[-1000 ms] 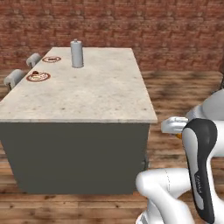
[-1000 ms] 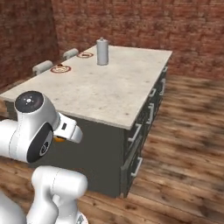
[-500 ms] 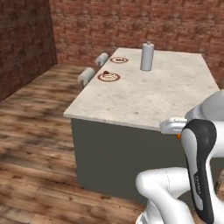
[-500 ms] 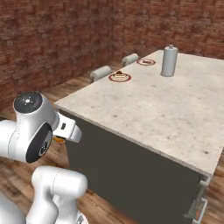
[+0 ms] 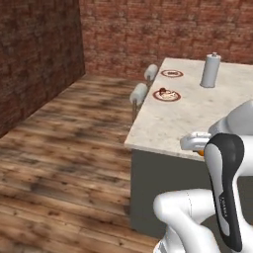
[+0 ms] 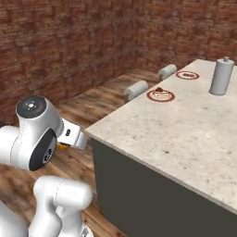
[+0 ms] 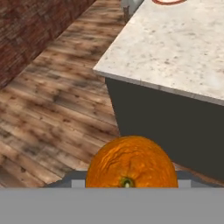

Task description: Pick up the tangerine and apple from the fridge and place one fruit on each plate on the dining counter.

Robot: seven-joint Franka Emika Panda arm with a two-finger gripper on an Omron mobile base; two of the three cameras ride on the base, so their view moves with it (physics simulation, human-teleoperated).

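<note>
A bright orange tangerine (image 7: pixel 131 162) sits between the fingers of my gripper (image 5: pixel 196 146), which is shut on it. The fruit hangs in front of the near corner of the dining counter (image 7: pixel 175 48), just below its top. In the base views only a sliver of the tangerine (image 6: pixel 62 147) shows under the hand. Two red-rimmed plates lie on the counter's left side. The near plate (image 5: pixel 166 95) has a small dark reddish apple (image 6: pixel 159 90) on it. The far plate (image 5: pixel 171 73) looks bare. The fridge is out of view.
A grey cylindrical canister (image 5: pixel 210 70) stands on the counter to the right of the plates. Two stools (image 5: pixel 139 92) (image 5: pixel 151 71) stand along the counter's left side. Wooden floor (image 5: pixel 64 143) stretches left to brick walls.
The base has driven and turned, so the counter has slid to the right and come closer in both base views. The gripper keeps the same hold on the tangerine.
</note>
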